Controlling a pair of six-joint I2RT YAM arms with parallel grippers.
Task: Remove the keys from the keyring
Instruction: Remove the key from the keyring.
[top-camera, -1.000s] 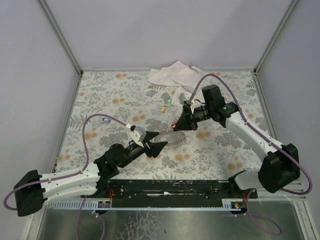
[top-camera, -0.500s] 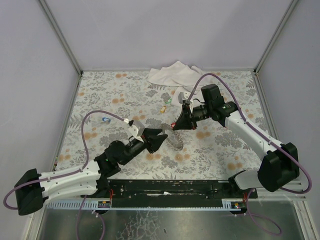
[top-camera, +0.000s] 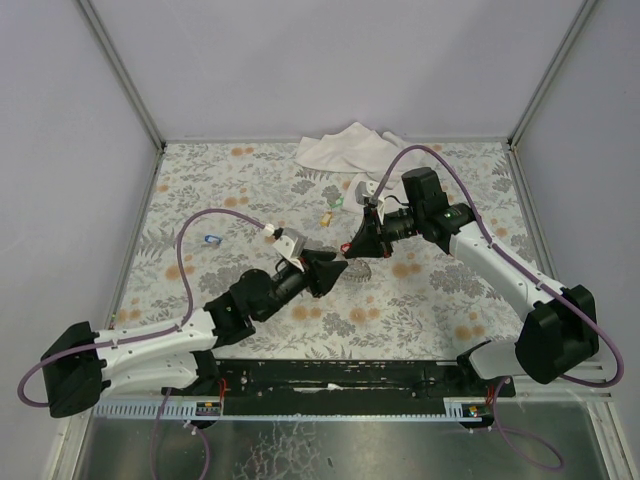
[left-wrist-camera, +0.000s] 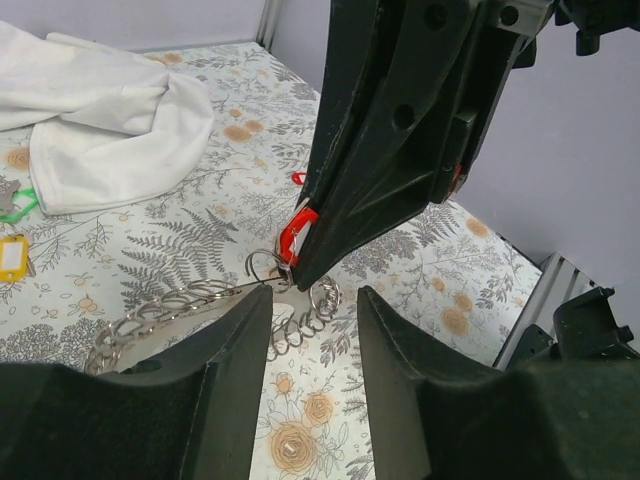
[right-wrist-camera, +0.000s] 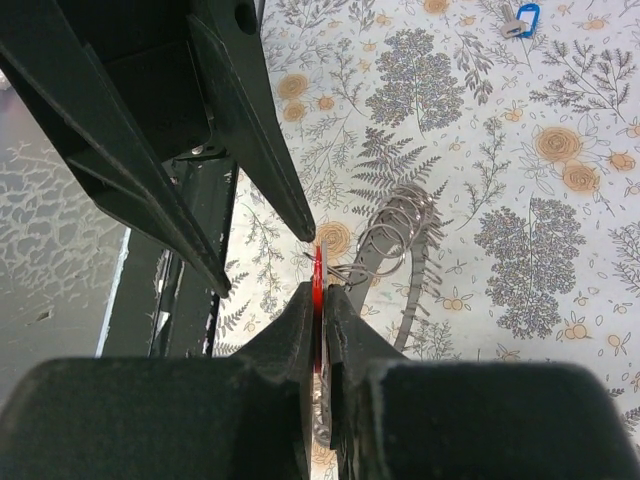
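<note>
Coils of the thin silvery keyring (right-wrist-camera: 395, 235) meet a flat red key (right-wrist-camera: 318, 278).

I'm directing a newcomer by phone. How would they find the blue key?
On the floral table, look at the left half from above. Inside the arch of the purple cable on that side lies the blue key, alone. It is the only blue thing there, far from the yellow key and green key by the white cloth.
</note>
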